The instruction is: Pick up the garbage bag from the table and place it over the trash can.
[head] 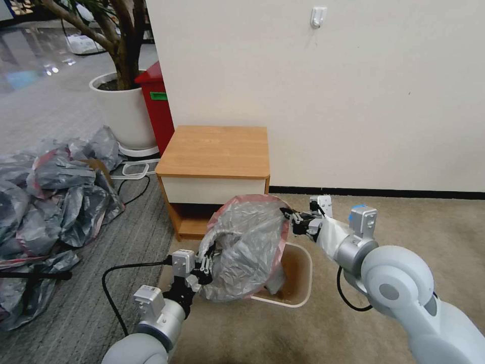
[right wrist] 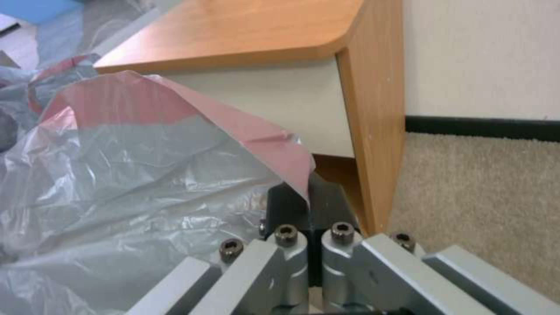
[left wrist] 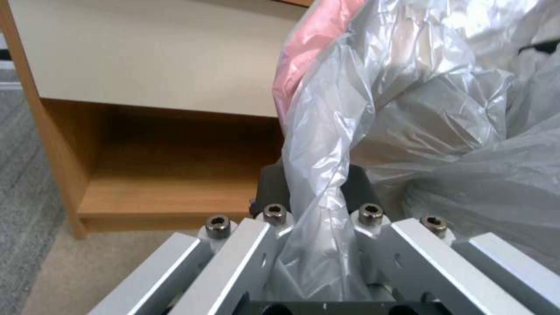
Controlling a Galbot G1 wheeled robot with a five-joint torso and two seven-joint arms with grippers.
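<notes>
two arms are engaged at the centre of the head view. the bench [head: 214,150], in the upper middle, is bare on top, so the pick-up is judged done. the garbage bag [head: 247,247] is held stretched in the air over the near-left part of the trash can [head: 295,283], whose right rim is uncovered; lowering the mouth around the rim is judged to remain. the left end effector [head: 206,266] is clamped on the bag's lower-left edge, the right end effector [head: 294,221] on its pink rim at upper right.

Both arms reach forward, the left claw [head: 206,267] low and the right claw [head: 292,218] higher, each clamped tight.
</notes>
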